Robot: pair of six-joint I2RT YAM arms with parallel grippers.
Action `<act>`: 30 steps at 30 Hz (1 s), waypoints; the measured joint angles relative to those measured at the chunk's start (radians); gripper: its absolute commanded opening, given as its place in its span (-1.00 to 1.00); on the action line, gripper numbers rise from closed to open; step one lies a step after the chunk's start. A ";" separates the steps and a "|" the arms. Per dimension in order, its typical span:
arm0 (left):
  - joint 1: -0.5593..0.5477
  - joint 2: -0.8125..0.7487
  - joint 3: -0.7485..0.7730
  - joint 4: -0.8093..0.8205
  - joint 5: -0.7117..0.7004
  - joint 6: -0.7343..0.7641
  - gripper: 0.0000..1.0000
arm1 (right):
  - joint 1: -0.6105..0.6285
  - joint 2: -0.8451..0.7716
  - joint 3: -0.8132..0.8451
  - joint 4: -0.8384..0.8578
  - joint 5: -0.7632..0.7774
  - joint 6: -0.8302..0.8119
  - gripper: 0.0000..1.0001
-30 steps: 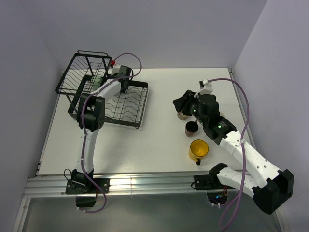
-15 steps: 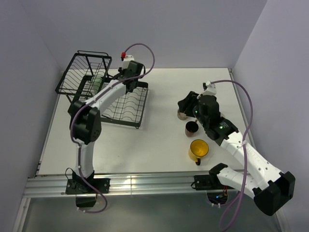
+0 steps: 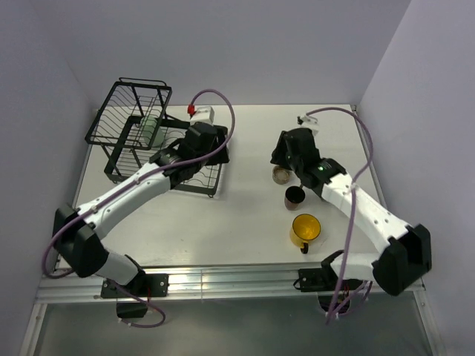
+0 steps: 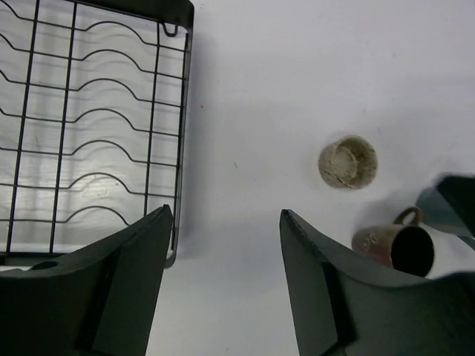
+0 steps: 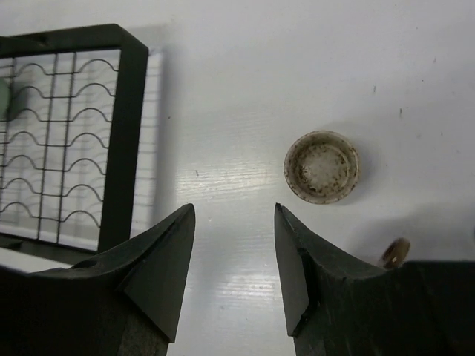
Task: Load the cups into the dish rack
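A white surface (image 3: pixel 223 222) sits between pale lilac walls (image 3: pixel 297 44). The black wire dish rack (image 3: pixel 111 111) stands at the far left of it, and the pale green tumbler (image 3: pixel 152 130) rests inside the rack's taller part. The other 4 cups stand on the right of the surface, well apart from the rack. The beige speckled cup (image 3: pixel 281 174) is upright with its mouth up, and the small dark brown mug (image 3: pixel 295 196) is just beside it on the near side. The yellow mug (image 3: pixel 305 230) is closest to the near edge. The left pincer (image 4: pixel 226 282) hangs by the rack's right edge, its jaws wide with only bare surface between them. The right pincer (image 5: pixel 234 259) hovers near the beige speckled cup, jaws spread apart and holding nothing.
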 measured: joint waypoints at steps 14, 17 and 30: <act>-0.009 -0.382 -0.202 0.018 0.073 -0.044 0.49 | -0.030 0.388 0.150 -0.048 0.017 -0.011 0.00; -0.009 -0.407 -0.214 0.017 0.073 -0.044 0.48 | -0.030 0.435 0.160 -0.049 0.024 -0.011 -0.01; -0.010 -0.412 -0.273 0.017 0.074 -0.045 0.47 | -0.030 0.588 0.195 -0.052 0.034 -0.011 -0.09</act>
